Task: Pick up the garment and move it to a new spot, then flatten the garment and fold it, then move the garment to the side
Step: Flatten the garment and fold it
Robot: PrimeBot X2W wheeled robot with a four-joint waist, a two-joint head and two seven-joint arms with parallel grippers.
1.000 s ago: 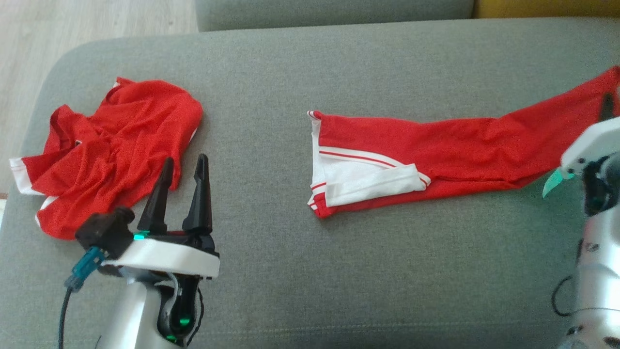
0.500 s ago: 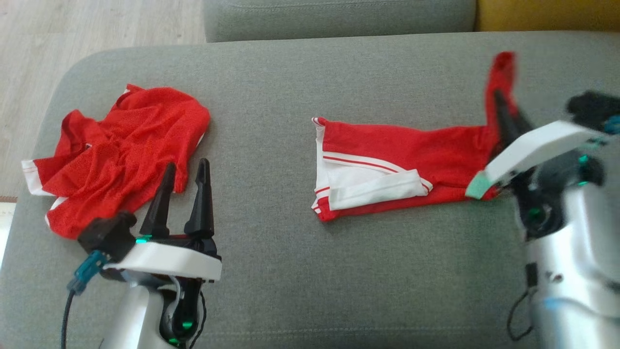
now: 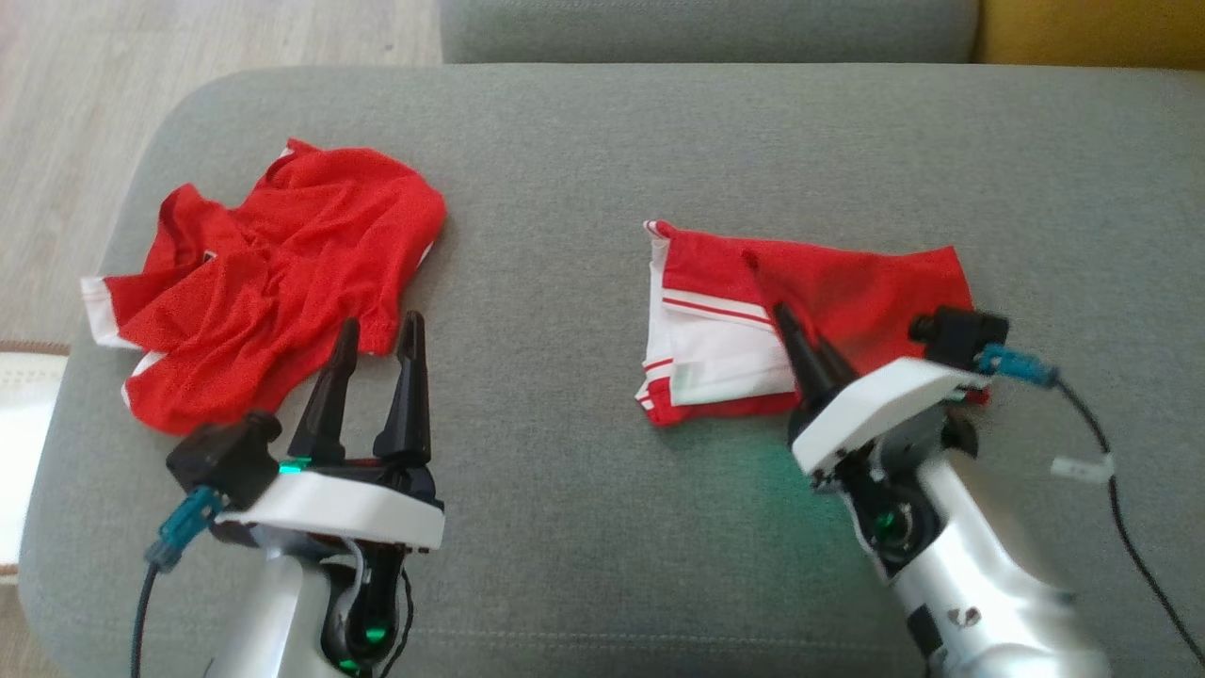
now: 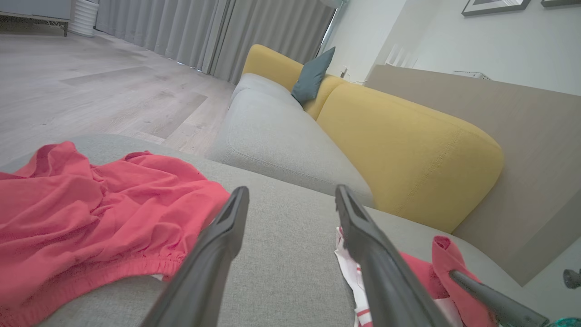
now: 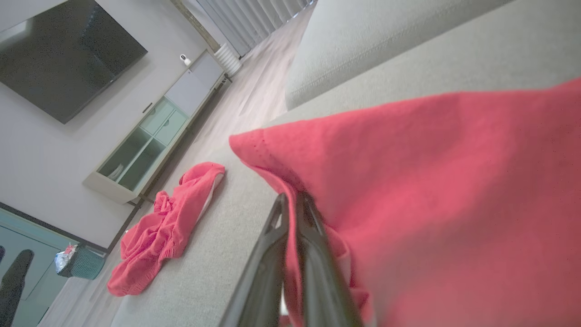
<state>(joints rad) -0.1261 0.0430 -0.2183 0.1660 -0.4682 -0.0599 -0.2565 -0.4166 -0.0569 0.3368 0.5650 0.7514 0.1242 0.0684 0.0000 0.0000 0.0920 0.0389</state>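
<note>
- The garment [image 3: 847, 282], right of the sofa's [image 3: 584, 141] middle: thin, limp, light cloth; likely drapes, so pinch a hem corner.
- Right jaws clamp its red edge; left jaws apart.

— How is the light?
— Soft, even daylight in every view. Shadows under the crumpled garment [image 3: 273, 282] are thin and faint. A green glow tints the sofa seat [image 3: 602, 141] at four o'clock from the head view's centre, beside the right gripper [image 3: 786, 318].
— Any blur?
— The right forearm [image 3: 979, 565] smears, farther out at four o'clock. In the right wrist view the folded garment [image 5: 454, 204] lies close to the lens, out of focus. The left wrist view bends straight lines toward its edges. A pale patch [image 3: 24, 452] at nine o'clock of the head view is blown out.
</note>
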